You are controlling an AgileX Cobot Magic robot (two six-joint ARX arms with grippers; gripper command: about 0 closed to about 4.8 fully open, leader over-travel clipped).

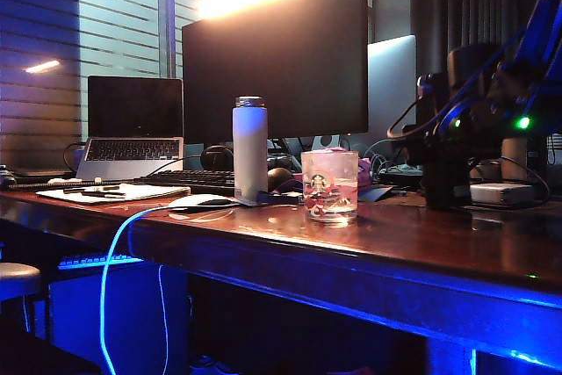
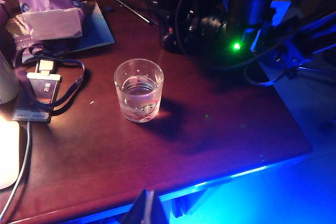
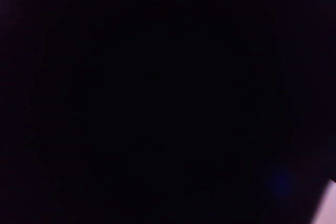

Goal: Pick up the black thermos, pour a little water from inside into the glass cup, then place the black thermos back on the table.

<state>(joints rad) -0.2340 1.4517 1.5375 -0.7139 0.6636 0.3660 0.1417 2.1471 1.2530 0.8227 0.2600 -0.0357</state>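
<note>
Dark red-brown wood makes up the worktop [image 2: 210, 129], and it shines a bit, with blue light glowing under its front edge. The glass cup [image 2: 138, 90] stands upright near the middle of it, all by itself, and there is a little water at the bottom. The black thermos [image 2: 252, 1] stands at the far right side, well apart from the cup, with the right arm's dark parts and a small green light packed close against it. The right pincer [image 2: 210, 24] is there beside the thermos, but it is too dark to tell if it is gripping (its own camera shows only black). Just a small dark tip of the left pincer [image 2: 147, 211] shows, hanging above the front edge of the worktop, and it is closed. A tall white bottle [image 1: 250, 148] stands to the left of the cup, and a badge on a purple strap [image 2: 44, 85] lies flat nearby.
</note>
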